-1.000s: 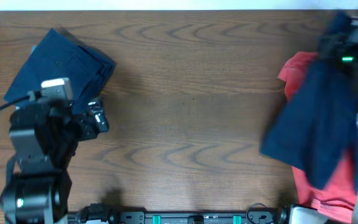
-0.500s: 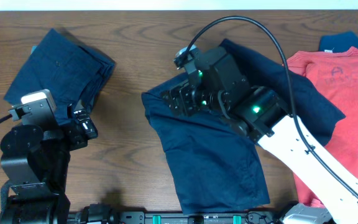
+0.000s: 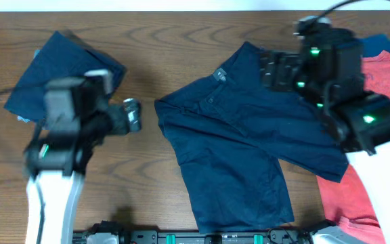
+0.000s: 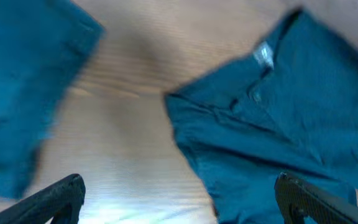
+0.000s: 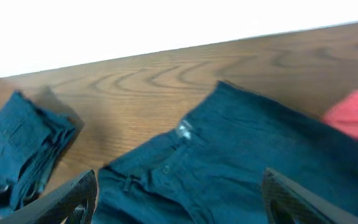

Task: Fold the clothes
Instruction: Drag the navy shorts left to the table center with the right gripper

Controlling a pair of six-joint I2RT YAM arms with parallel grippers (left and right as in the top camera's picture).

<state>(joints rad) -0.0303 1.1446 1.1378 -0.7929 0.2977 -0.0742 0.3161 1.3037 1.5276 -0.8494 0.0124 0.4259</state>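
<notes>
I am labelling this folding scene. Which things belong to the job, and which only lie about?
Job: spread navy shorts; folded navy garment; coral-red shirts; bright blue garment.
Not the job: wooden table; black rail at its near edge.

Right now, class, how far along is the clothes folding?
Done: one navy garment lies folded top-left. In hand: nothing; navy shorts lie spread flat in the centre, left gripper and right gripper open. Left: fold the shorts, then red shirts and blue garment.

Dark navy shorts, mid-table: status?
Left gripper open, empty. Right gripper open, empty. Dark navy cotton shorts lie spread, unfolded, mid-table. One leg overlaps the coral-red shirt at right.
</notes>
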